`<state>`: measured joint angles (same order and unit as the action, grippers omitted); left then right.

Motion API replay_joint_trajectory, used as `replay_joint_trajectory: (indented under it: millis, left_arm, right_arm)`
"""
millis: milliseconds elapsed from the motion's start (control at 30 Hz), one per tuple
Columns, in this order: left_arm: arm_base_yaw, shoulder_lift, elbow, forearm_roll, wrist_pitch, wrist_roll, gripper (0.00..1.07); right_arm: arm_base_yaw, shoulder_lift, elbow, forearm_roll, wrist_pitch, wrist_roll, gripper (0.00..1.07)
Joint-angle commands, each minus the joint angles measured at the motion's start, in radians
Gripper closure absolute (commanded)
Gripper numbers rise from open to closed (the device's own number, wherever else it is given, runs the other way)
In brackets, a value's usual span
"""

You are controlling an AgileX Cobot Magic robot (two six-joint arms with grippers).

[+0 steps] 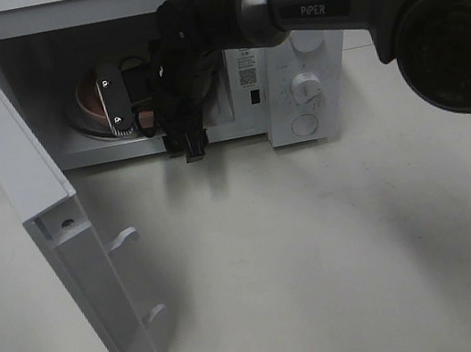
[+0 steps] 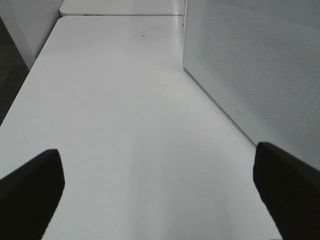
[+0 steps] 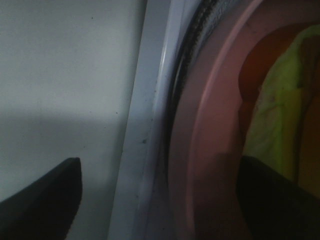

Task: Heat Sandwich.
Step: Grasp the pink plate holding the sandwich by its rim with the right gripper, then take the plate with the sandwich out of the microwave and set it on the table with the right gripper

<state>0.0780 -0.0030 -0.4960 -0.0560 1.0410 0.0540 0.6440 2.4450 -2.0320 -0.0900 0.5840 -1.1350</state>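
The sandwich [image 3: 277, 115], pale yellow-green and orange-red, lies on the round pink plate [image 3: 210, 150] inside the open microwave [image 1: 304, 47]. My right gripper [image 1: 113, 102] reaches into the cavity. It is open, and its dark fingers [image 3: 40, 200] stand on either side of the plate's rim. In the exterior high view only part of the plate [image 1: 84, 106] shows beside the gripper, and the arm hides the sandwich. My left gripper [image 2: 160, 200] is open over bare white table, beside the microwave's perforated side wall [image 2: 260, 70]. It is out of the exterior high view.
The microwave door [image 1: 35, 218] stands swung out to the left, reaching toward the table's front. The control panel with its knobs [image 1: 304, 85] is to the right of the cavity. White table [image 1: 322, 261] lies in front.
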Motion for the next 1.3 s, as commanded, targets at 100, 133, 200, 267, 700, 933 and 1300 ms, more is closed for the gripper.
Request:
replay_joint_trajectory:
  millis: [100,133,200,267,700,933,1300]
  left_arm:
    - [-0.005,-0.022,0.001,0.003,-0.005,0.001,0.1]
    - [-0.005,-0.022,0.001,0.003,-0.005,0.001,0.1]
    - [-0.005,-0.022,0.001,0.003,-0.005,0.001,0.1]
    - [-0.005,-0.022,0.001,0.003,-0.005,0.001,0.1]
    - [-0.005,-0.022,0.001,0.003,-0.005,0.001,0.1]
    - [-0.005,-0.022,0.001,0.003,-0.005,0.001,0.1]
    - [-0.005,-0.022,0.001,0.003,-0.005,0.001,0.1]
  right_arm:
    - [-0.004,0.004,-0.006,0.027,0.032,0.006,0.41]
    - [-0.004,0.004,-0.006,0.027,0.031,0.007,0.44]
    - [-0.004,0.004,-0.006,0.027,0.031,0.008,0.5]
    - [-0.004,0.004,-0.006,0.027,0.039,0.014,0.74]
    - [-0.006,-0.004,-0.005,0.028,0.066,0.049,1.07]
    - [-0.006,-0.005,-0.004,0.028,0.085,0.044,1.07]
    - [-0.003,-0.076,0.073,0.047,0.069,-0.06,1.07]
